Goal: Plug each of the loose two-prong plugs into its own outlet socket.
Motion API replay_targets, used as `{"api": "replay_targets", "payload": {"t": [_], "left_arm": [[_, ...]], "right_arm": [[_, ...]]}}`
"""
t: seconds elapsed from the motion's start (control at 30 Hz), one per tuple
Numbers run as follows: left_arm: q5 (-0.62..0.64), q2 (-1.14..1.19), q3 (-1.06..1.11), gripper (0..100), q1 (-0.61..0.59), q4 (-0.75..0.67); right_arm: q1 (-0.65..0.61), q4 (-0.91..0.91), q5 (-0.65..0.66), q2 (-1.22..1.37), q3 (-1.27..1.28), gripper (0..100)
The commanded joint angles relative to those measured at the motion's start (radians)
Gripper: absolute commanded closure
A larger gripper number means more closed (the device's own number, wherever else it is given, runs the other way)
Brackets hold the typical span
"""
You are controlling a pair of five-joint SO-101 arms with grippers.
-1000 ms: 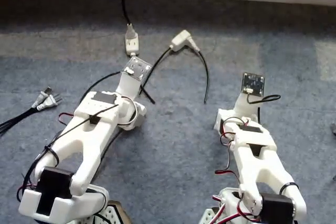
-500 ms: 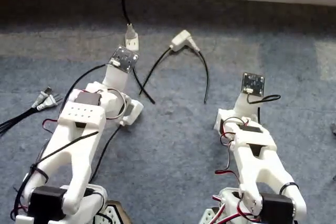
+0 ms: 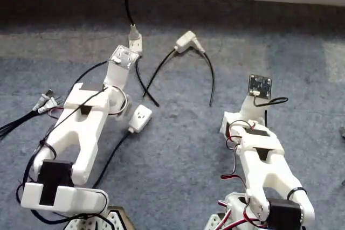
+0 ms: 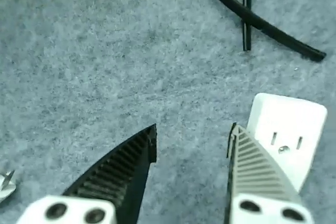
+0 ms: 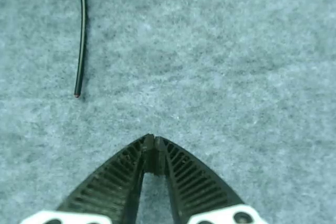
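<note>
A white outlet socket (image 3: 141, 117) on a black cable lies on the grey carpet just right of my left arm (image 3: 86, 122). In the left wrist view that socket (image 4: 286, 129) sits face up behind one finger (image 4: 254, 166), outside the open left gripper (image 4: 192, 132), which holds nothing. Two loose two-prong plugs (image 3: 46, 102) lie at the far left. A white plug (image 3: 135, 41) on a black cord and an angled white plug (image 3: 186, 41) lie at the back. My right gripper (image 5: 155, 153) is shut and empty over bare carpet.
Black cables (image 4: 252, 17) cross on the carpet beyond the left gripper. A loose cable end (image 5: 77, 94) lies ahead of the right gripper. The right arm (image 3: 261, 149) stands at the right, with open carpet between the two arms.
My left arm has swung to the left and stretched toward the back. The outlet socket, half hidden under it before, now lies uncovered beside it. The right arm has not moved.
</note>
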Motion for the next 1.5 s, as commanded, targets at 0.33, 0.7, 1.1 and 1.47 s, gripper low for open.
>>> {"api": "replay_targets", "payload": {"t": [0.33,0.7,1.1,1.47], "left_arm": [[0.023,-0.255,0.007,78,0.113,0.176],[0.018,-0.127,0.173,78,0.084,-0.160],[0.020,0.018,-0.031,78,-0.064,-0.106],[0.025,-0.119,-0.180,78,0.139,0.279]], "right_arm": [[-0.008,-0.001,0.011,-0.004,-0.048,99.1],[-0.008,-0.001,0.011,-0.004,-0.048,99.1],[-0.008,-0.001,0.011,-0.004,-0.048,99.1],[-0.008,-0.001,0.011,-0.004,-0.048,99.1]]}}
